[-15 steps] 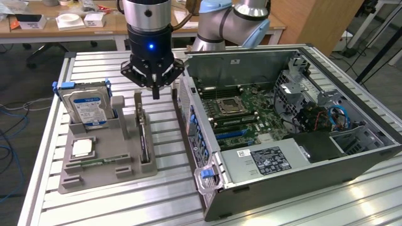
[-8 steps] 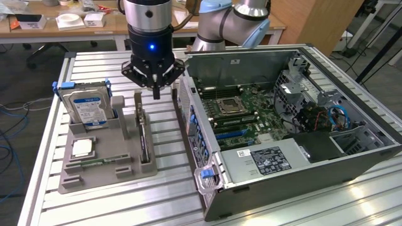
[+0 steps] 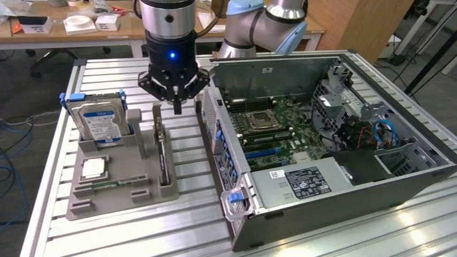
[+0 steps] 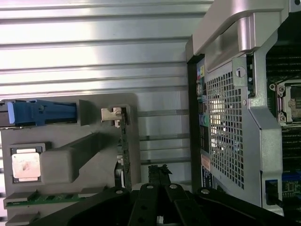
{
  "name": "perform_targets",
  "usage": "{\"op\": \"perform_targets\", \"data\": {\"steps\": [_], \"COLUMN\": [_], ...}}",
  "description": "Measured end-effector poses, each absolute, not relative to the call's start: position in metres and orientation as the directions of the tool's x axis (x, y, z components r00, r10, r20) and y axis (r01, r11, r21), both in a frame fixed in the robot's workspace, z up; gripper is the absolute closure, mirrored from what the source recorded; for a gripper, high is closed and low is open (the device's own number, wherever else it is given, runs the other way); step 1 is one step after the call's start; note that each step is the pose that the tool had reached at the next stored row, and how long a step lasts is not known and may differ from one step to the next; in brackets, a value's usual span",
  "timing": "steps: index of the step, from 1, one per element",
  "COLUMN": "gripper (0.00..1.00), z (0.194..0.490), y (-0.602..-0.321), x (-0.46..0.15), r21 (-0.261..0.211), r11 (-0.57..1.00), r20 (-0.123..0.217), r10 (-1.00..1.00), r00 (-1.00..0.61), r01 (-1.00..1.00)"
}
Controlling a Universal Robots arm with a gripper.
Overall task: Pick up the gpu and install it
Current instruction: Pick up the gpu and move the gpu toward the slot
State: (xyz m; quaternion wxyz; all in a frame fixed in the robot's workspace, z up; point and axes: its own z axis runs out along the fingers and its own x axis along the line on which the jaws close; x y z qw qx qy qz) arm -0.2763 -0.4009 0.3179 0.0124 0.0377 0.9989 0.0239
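Hovering clenched and empty: pincer [image 3: 176,106] above the gap between grey holder [image 3: 107,201] and open computer case [image 3: 321,214], not touching anything. Standing upright on edge in the holder's slot on the exterior view's right: gpu [image 3: 164,160], near the hard drive [image 3: 100,120], far end just beside pincer tips. Nothing grasped; pick-up not yet done, install into case all left to do

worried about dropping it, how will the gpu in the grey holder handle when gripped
Probably stiff: the gpu stands upright on edge in its holder slot. Likely light, being so thin. Narrow edge could slip.
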Motion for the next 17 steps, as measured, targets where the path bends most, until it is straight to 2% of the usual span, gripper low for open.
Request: {"op": "perform_targets", "data": {"steps": [17], "gripper": [0.89], "z": [0.3135], "y": [-0.4012], "x": [-0.2789], "r21": [0.049], "r11": [0.996], "r20": [-0.023], "r10": [0.076], "r00": [-0.997], "r01": [0.075]}}
